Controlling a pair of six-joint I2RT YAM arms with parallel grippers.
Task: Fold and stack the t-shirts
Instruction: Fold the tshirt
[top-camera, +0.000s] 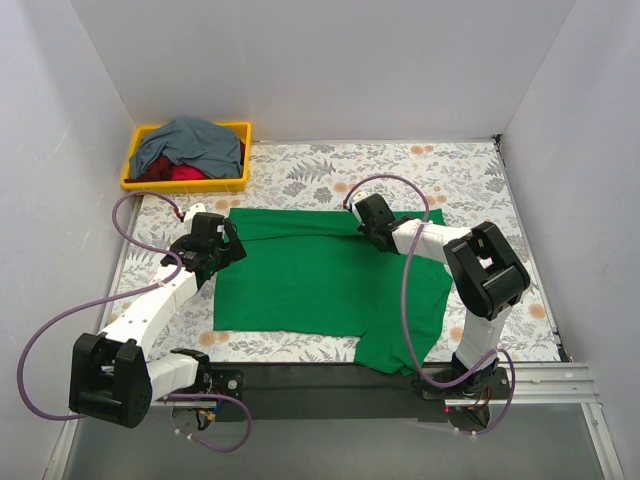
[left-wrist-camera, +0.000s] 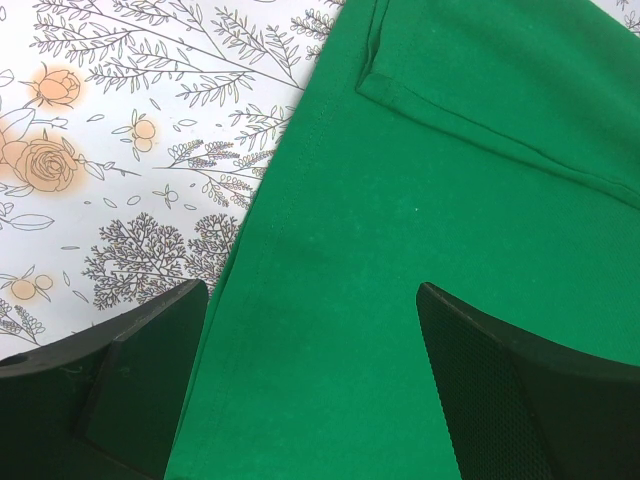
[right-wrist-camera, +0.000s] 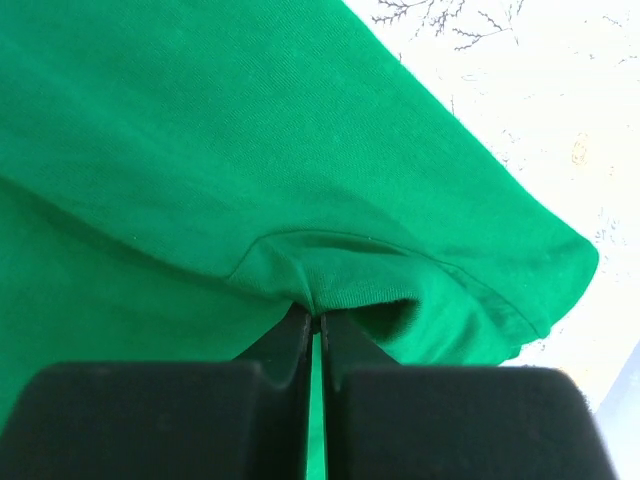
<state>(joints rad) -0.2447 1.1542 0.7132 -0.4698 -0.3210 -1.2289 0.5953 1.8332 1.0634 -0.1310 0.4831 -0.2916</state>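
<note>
The floral worktop (top-camera: 480, 180) carries the green t-shirt (top-camera: 320, 285), spread flat at its centre with one sleeve spilling toward 5 o'clock. The grey-blue t-shirt (top-camera: 195, 138) and red t-shirt (top-camera: 185, 172) lie heaped in the yellow bin (top-camera: 128, 172) at 10 o'clock. The right jaws are clamped on a thin ridge of hem at the green shirt's 12 o'clock edge. The left jaws stand wide apart over its 9 o'clock edge, holding nothing. For a clean fold, the left jaws should probably pinch that edge first. Both can then lift low and together, so the cloth lands without skew.
</note>
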